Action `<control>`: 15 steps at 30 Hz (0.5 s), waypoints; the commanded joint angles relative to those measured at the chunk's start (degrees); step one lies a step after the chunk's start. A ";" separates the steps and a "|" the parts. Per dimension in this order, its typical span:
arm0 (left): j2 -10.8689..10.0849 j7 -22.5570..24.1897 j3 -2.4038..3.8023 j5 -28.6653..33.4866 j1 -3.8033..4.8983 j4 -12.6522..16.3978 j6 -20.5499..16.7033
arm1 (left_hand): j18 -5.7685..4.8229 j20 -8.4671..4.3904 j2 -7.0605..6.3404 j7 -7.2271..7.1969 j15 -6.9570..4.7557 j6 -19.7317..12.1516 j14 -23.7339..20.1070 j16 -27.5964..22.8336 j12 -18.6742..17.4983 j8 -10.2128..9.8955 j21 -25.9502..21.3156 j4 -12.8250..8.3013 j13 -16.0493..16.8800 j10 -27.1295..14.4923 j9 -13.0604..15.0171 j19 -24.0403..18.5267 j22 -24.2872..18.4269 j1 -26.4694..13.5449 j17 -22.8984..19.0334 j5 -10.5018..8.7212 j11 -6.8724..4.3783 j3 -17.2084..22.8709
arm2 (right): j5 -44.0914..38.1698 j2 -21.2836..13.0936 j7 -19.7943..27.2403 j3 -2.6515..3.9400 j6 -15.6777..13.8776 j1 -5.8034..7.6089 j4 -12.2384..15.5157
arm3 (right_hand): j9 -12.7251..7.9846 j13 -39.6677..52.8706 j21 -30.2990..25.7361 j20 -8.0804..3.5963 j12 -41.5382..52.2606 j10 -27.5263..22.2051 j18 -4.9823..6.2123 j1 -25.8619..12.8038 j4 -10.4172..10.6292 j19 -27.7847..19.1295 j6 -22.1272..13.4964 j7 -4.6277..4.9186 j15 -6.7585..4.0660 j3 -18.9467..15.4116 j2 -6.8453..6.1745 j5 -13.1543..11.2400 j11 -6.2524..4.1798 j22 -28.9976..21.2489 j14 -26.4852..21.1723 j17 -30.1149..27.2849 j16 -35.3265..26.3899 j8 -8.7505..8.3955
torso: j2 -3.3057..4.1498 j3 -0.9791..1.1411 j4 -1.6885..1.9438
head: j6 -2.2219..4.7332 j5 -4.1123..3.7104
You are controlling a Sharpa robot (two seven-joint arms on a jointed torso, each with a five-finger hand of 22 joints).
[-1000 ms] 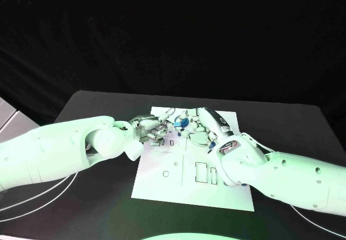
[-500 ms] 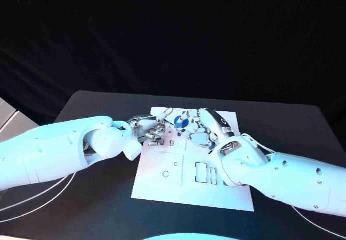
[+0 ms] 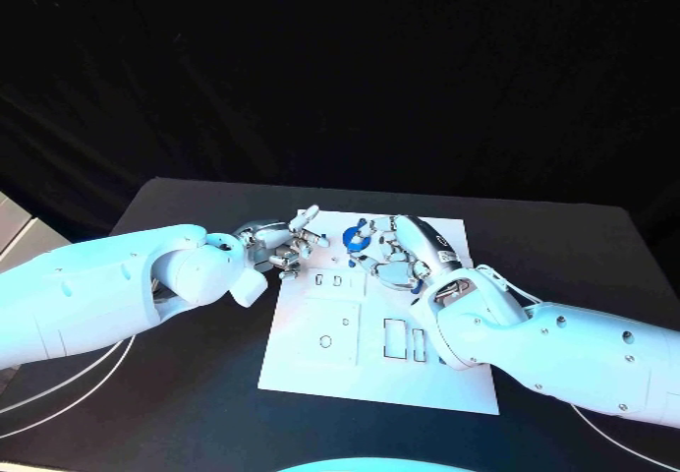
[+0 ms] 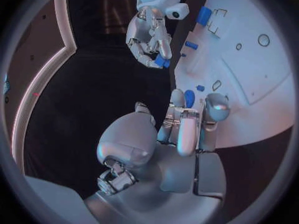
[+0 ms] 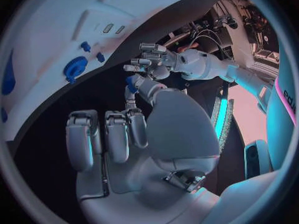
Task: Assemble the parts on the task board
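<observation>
Left hand [image 3: 284,246] sits at the far left corner of the white rectangular task board [image 3: 362,369], fingers spread apart with nothing in them as far as I can see from the head view. From its own wrist view that hand [image 4: 187,129] hangs over the board's edge, and a small blue part [image 4: 189,98] shows between its fingers, lying on or just above the board, can't tell which.

Right hand [image 3: 397,258] is over the far middle of the board, right beside a round blue disc-shaped part [image 3: 355,236]. It looks like its fingers are closed on a small blue piece [image 4: 161,61], best seen from the left wrist view, though what exactly that piece is I can't tell.

Board lies flat in the middle of the black counter [image 3: 185,211], with a few rectangular slots [image 3: 397,339] cut in its near half.
</observation>
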 commanded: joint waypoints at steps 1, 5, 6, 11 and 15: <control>-0.65 2.18 0.08 1.46 0.06 0.16 -3.32 | 0.31 0.18 0.11 0.01 0.50 -0.55 0.35 -0.32 -0.09 -0.28 -0.44 -0.04 -0.10 -0.51 -0.05 -0.65 -0.86 0.68 4.55 -0.07 0.11 -0.37 | 3.00 0.24 -2.58 0.01 2.59 -0.06 -0.43 | -0.03 8.69 -0.02 0.41 -0.28 -0.02 -0.67 -0.59 0.39 5.03 0.24 0.08 0.46 0.08 -0.28 0.36 0.46 13.47 5.42 13.13 0.18 0.40 | 0.00 -0.18 -0.03 | -0.12 -0.25; -1.49 3.47 0.18 2.10 0.08 0.55 -4.25 | 0.47 0.38 0.10 0.20 0.68 -0.71 -0.08 -0.56 -0.02 -0.17 -0.85 -0.10 -0.11 -0.83 -0.03 -1.22 -1.73 1.12 3.84 -0.07 0.29 -0.54 | 3.63 1.02 -4.23 -0.07 3.67 -0.31 -1.54 | -0.05 8.65 -0.08 0.43 -0.34 -0.06 -0.65 -0.76 0.50 5.01 0.24 0.07 0.47 0.02 -0.31 0.36 0.46 13.43 5.41 13.08 0.15 0.44 | 0.02 -0.18 0.07 | -0.20 -0.40; -1.52 3.52 0.18 2.12 0.08 0.57 -4.28 | 0.47 0.39 0.10 0.20 0.68 -0.71 -0.08 -0.56 -0.02 -0.17 -0.86 -0.10 -0.11 -0.83 -0.03 -1.23 -1.74 1.12 3.84 -0.07 0.30 -0.54 | 3.65 1.07 -4.30 -0.08 3.70 -0.35 -1.61 | -0.05 8.64 -0.13 0.44 -0.36 -0.08 -0.64 -0.83 0.56 4.99 0.26 0.06 0.47 0.00 -0.31 0.37 0.46 13.40 5.39 13.02 0.12 0.47 | 0.01 -0.16 0.07 | -0.21 -0.40; -2.07 4.30 0.27 2.40 0.10 1.01 -4.60 | 0.48 0.40 0.10 0.21 0.69 -0.72 -0.10 -0.57 -0.01 -0.15 -0.88 -0.11 -0.11 -0.85 -0.03 -1.25 -1.77 1.17 3.82 -0.07 0.31 -0.55 | 3.89 2.90 -5.73 -0.28 3.88 -1.56 -3.90 | -0.05 8.69 -0.11 0.44 -0.31 -0.03 -0.65 -0.85 0.59 5.00 0.31 0.01 0.46 0.02 -0.25 0.38 0.45 13.42 5.39 13.02 0.12 0.53 | 0.01 -0.08 -0.05 | -0.27 -0.45; -2.30 5.28 0.32 2.50 0.10 1.40 -4.64 | 0.54 0.51 0.08 0.28 0.78 -0.74 -0.22 -0.64 0.08 -0.04 -1.04 -0.15 -0.11 -1.00 0.00 -1.45 -2.09 1.57 3.62 -0.06 0.39 -0.61 | 3.29 4.36 -6.28 -0.47 3.95 -2.38 -5.85 | -0.05 8.61 -0.16 0.44 -0.41 -0.10 -0.63 -0.82 0.58 4.98 0.32 -0.02 0.45 0.06 -0.21 0.39 0.43 13.38 5.39 13.00 0.11 0.55 | 0.02 -0.15 0.06 | -0.35 -0.50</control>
